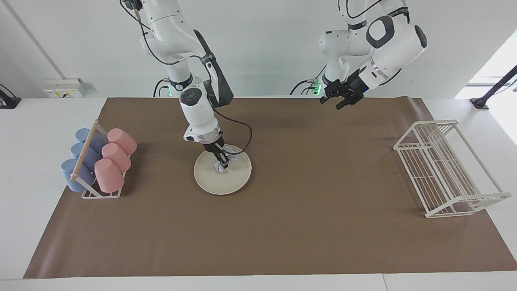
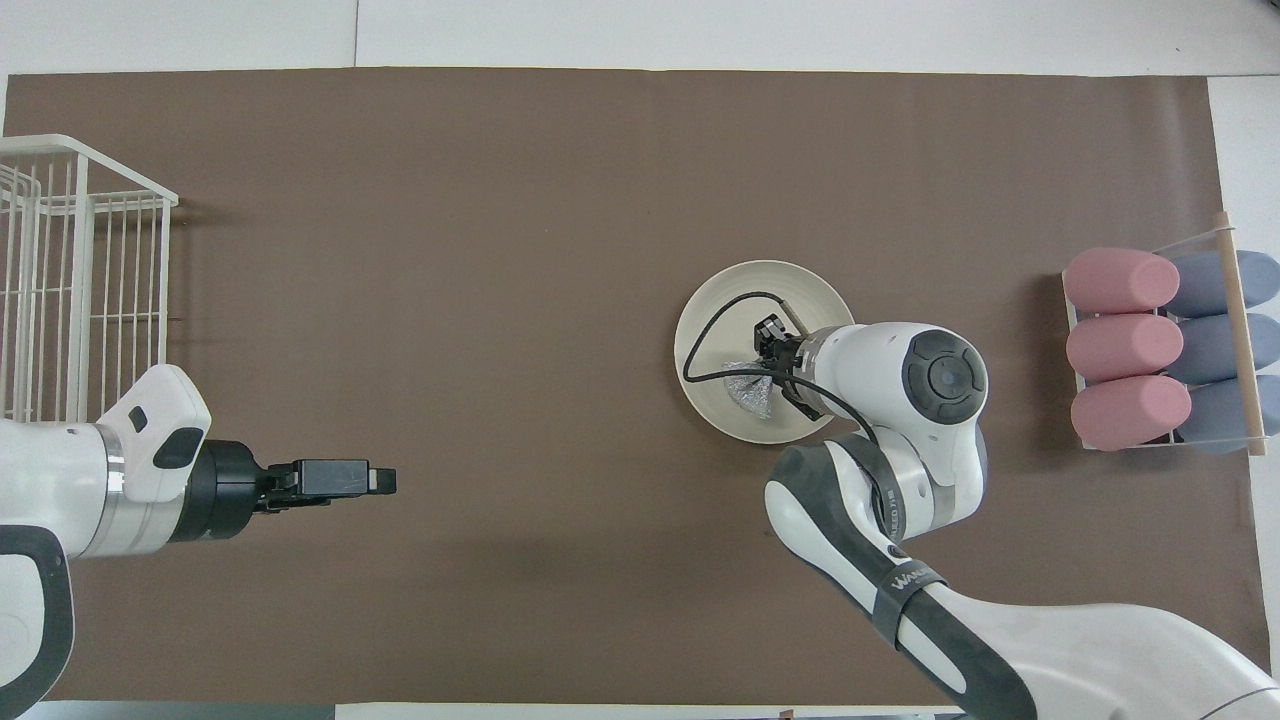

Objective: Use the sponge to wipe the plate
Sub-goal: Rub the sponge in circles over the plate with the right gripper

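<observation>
Right hand pinching sponge mid-frame on plate: soft, light wad, grip top; left hand spread, drawing back, upper right

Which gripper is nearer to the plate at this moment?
Right. The right gripper is down on the plate, shut on the sponge. The left gripper is open, in the air over the mat's edge nearest the robots, well apart from the plate.

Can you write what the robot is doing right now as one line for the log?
right gripper: shut on sponge, pressed on plate | left gripper: open, draws back raised over mat
</observation>
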